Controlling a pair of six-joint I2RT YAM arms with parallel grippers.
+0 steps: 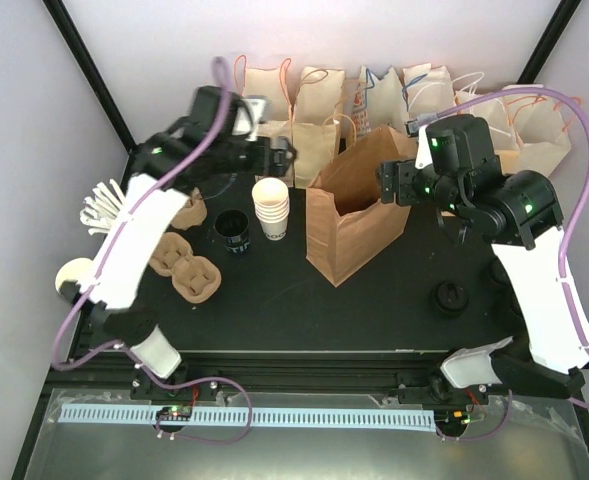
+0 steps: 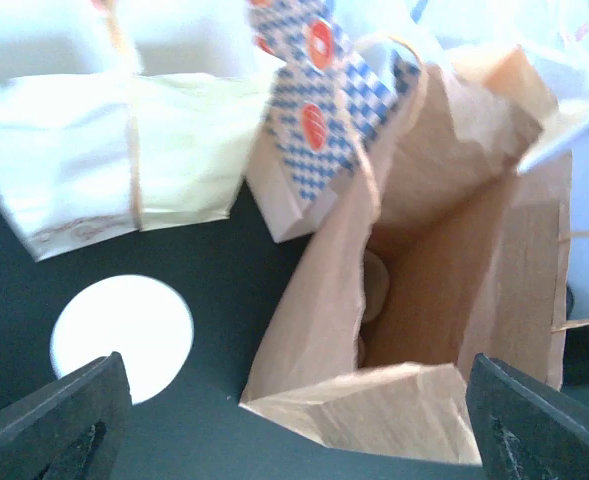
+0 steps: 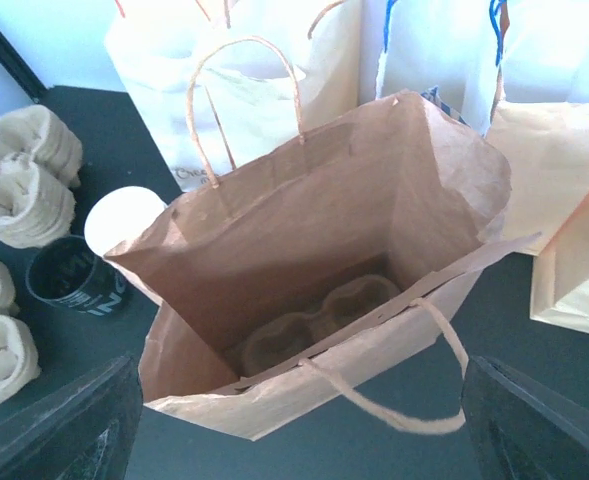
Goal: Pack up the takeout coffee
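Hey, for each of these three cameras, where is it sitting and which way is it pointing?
Top: above and behind the arms, looking down at the table; both arms show, bases nearest.
Left wrist: on the left arm, looking down into the open bag; left gripper, fingers at the bottom corners.
Right wrist: on the right arm, looking down into the bag at the carrier; right gripper, fingers at the bottom corners.
Shared: both wrist views show the bag's mouth and the cup stack.

One open brown bag (image 1: 359,205) is holding one pulp carrier (image 3: 319,325); one white cup stack (image 1: 271,208) and two carrier piles (image 1: 196,278) are sitting at its nine o'clock.
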